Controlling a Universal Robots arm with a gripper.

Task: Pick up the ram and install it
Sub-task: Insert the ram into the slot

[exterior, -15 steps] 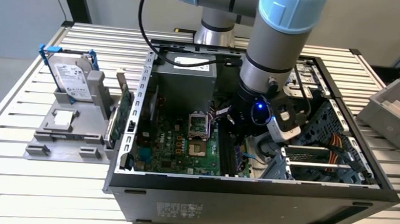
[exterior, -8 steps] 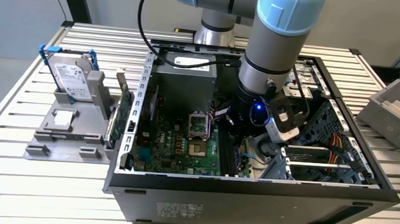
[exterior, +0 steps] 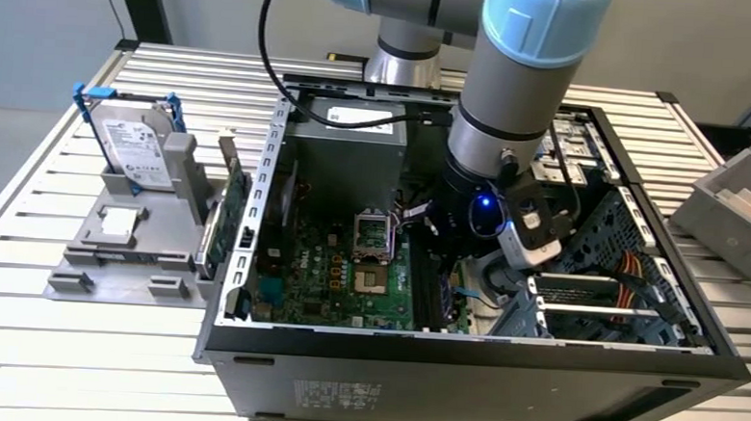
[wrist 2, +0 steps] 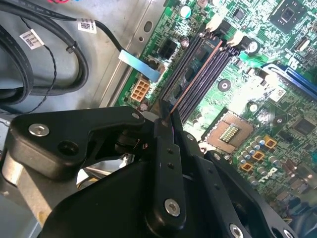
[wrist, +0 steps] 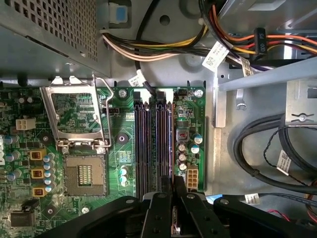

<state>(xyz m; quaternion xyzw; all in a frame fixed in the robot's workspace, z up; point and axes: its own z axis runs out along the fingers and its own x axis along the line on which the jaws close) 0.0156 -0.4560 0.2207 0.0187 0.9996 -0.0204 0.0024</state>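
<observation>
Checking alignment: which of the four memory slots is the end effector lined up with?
The outermost slot, beside the pale connector, farthest from the processor socket; the end effector sits at its end.

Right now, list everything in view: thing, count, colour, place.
computer case: 1, black, open, on the slatted table
motherboard: 1, green, inside case
memory slots: 4, dark, beside the empty CPU socket
ram: 1, dark, along the slots ahead of the gripper
hard drive: 1, silver in blue frame, on grey holder, exterior view's left
green card: 1, on edge beside case
arm: 1, grey and blue
gripper: 1, black, over slots
</observation>
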